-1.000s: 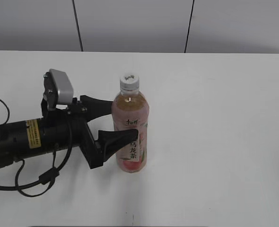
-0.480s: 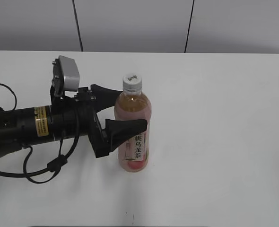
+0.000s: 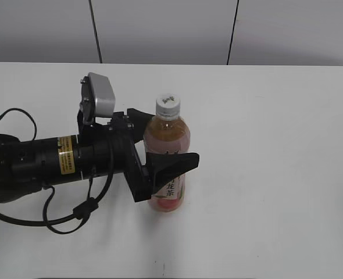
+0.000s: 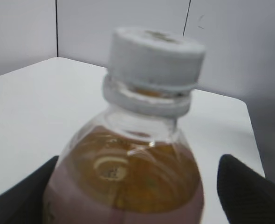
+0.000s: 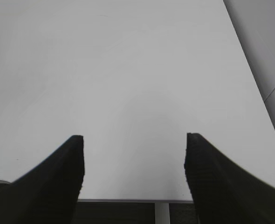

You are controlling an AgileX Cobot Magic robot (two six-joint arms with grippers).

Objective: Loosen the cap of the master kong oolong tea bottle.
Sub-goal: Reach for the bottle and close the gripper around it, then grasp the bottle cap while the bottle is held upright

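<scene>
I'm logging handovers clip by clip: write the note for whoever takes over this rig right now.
Left gripper: open, fingers on both sides of the bottle at label height; no grip visible yet.
Right gripper: open, empty, over bare table, away from the bottle.
Bottle stands upright mid-table, cap on and untouched.
Done: left gripper brought around the bottle.
Left: close left on the body, bring right to the cap, twist it loose.

The white tabletop (image 3: 276, 145) carries the upright master kong oolong tea bottle (image 3: 167, 160).
</scene>
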